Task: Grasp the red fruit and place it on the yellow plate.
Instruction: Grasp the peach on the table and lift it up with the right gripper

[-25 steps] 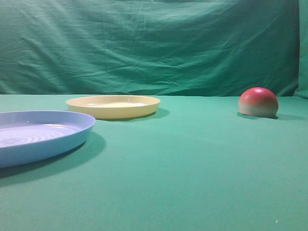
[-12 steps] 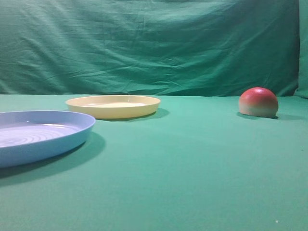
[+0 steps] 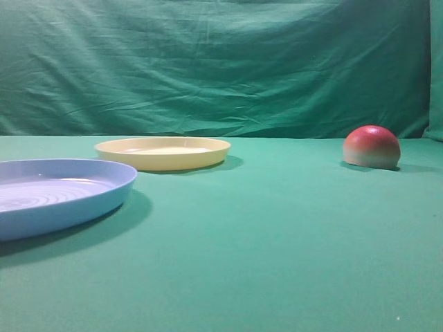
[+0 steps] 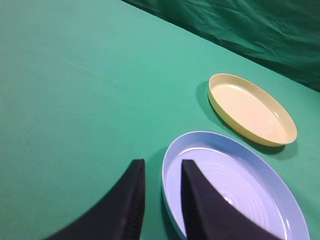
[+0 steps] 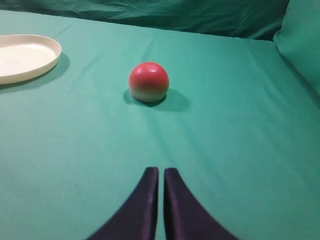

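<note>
Red fruit (image 5: 148,82) sits alone on bench (image 3: 277,228), yellow plate (image 3: 163,152) apart; R gripper (image 5: 160,172) closed, empty; L gripper (image 4: 162,167) slightly parted, empty.

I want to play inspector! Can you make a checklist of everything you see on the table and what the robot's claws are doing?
Surface: green cloth over the table, a few creases.
Job's things: red fruit sits on the cloth, far right, untouched; yellow plate holds nothing.
Clutter: blue plate near the left, holding nothing.
Grippers: left gripper has a small gap between its fingers, holding nothing, above the blue plate's edge; right gripper shut, holding nothing, pointed at the fruit from a distance.
Cables: nothing seen.
Surroundings: wrinkled green backdrop behind the table.
</note>
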`<act>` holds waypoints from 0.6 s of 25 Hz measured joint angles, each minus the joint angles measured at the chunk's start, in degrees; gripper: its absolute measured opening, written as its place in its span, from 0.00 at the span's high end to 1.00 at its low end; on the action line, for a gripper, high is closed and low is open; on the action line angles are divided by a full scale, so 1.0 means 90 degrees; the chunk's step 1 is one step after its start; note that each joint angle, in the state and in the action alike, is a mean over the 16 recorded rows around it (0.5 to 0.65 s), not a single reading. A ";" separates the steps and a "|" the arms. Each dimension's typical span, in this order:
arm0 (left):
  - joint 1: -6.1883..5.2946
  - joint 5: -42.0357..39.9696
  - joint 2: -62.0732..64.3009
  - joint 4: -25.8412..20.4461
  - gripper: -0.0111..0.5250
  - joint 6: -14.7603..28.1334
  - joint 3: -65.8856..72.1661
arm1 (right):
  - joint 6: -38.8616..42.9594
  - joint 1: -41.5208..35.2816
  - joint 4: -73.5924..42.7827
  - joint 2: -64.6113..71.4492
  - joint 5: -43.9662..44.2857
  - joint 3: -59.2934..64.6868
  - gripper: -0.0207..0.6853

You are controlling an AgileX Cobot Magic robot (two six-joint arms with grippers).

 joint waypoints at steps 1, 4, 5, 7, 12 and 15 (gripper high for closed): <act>0.0000 0.0000 0.0000 0.0000 0.69 0.0000 0.0000 | -0.0033 0.0000 0.0042 0.0156 0.0000 -0.0160 0.97; 0.0000 0.0000 0.0000 0.0000 0.69 0.0000 0.0000 | -0.0159 0.0000 0.0101 0.0774 0.0134 -0.0702 0.97; 0.0000 0.0000 0.0000 0.0000 0.69 0.0000 0.0000 | -0.0205 0.0000 0.0106 0.1030 0.0221 -0.0902 0.97; 0.0000 0.0000 0.0000 0.0000 0.69 0.0000 0.0000 | -0.0301 0.0000 0.0111 0.1600 0.0409 -0.1313 0.97; 0.0000 0.0000 0.0000 0.0000 0.69 0.0000 0.0000 | -0.0523 0.0000 0.0103 0.3230 0.0834 -0.2212 0.97; 0.0000 0.0000 0.0000 0.0000 0.69 0.0000 0.0000 | -0.0629 0.0000 0.0081 0.4174 0.1029 -0.2646 0.97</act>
